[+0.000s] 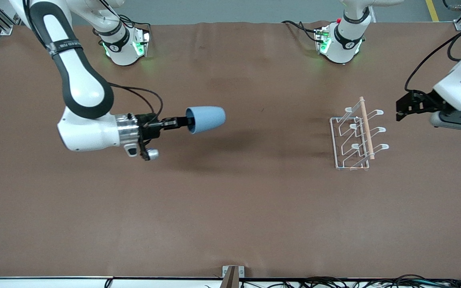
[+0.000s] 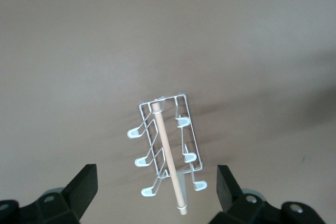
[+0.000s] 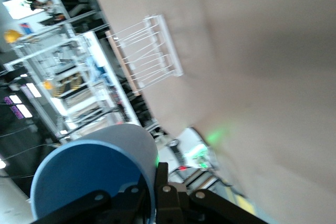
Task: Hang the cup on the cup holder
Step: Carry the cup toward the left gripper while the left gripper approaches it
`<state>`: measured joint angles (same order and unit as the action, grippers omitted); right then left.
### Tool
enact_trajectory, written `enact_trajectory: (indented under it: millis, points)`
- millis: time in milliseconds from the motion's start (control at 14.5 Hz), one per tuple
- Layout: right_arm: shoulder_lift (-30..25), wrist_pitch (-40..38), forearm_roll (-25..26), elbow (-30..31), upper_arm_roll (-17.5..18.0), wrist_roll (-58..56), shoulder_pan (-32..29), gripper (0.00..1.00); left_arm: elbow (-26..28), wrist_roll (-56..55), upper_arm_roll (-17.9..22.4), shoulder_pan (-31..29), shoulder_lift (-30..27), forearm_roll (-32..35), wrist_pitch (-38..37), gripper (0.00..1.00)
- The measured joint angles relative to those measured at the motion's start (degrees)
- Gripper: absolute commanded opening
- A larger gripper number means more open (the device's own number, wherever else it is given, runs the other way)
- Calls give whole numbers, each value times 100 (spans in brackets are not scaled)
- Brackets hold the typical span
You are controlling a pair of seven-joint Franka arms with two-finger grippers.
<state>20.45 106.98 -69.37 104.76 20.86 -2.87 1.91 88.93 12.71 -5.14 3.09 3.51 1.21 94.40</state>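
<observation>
Cup holder [image 1: 356, 136] free — right gripper [image 1: 182, 121] grips cup [image 1: 206, 119].

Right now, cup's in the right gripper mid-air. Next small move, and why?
Probably carry the cup toward the left arm's end of the table, up to the cup holder. The right gripper is shut on the cup's rim, holding it sideways above bare table, well short of the holder, whose prongs are all free. The left gripper is moving, open, high up near the holder.
</observation>
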Motion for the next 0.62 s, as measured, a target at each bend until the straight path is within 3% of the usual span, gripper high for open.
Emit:
enact_trajectory:
  millis: [345, 621]
  points:
    - [298, 703, -929, 110, 840, 4, 90, 0, 2, 1182, -941, 35, 18, -8, -25, 100]
    - [399, 781, -1207, 109, 1065, 5, 108, 0, 24, 1207, -1887, 123, 83, -149, -121, 100]
